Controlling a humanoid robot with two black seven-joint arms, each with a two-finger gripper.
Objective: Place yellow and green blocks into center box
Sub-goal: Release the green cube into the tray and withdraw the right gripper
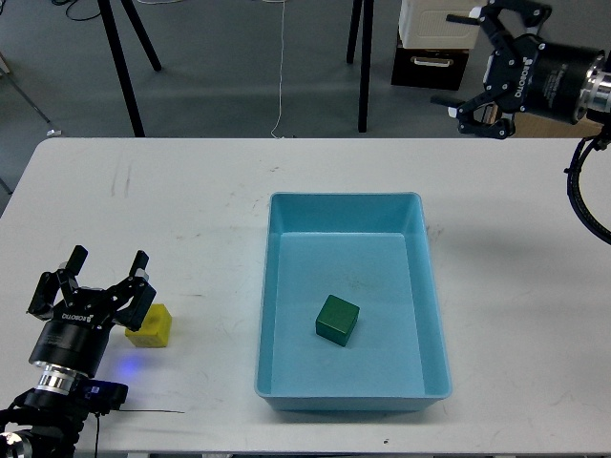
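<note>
Light blue tray (431,315) at centre of white table (191,219), long axis running away from the viewer. Dark green block (338,319) inside tray, resting flat on tray floor, slightly toward the near half, clear of all four walls. Yellow block (153,326) outside tray, on table well to the left of tray's left wall, level with tray's near half. Left claw (107,275) well left of tray, at yellow block's left side; fingers spread, right finger (138,286) overlapping block's upper left corner; contact cannot be told; nothing pinched. Right claw (498,69) raised beyond tray's far right corner, above table's far edge, well apart from both blocks; fingers spread, nothing between them. Black-and-white case (430,48) on floor beyond table, behind tray's far right corner. Black stand legs (122,67) on floor beyond tray's far left.
</note>
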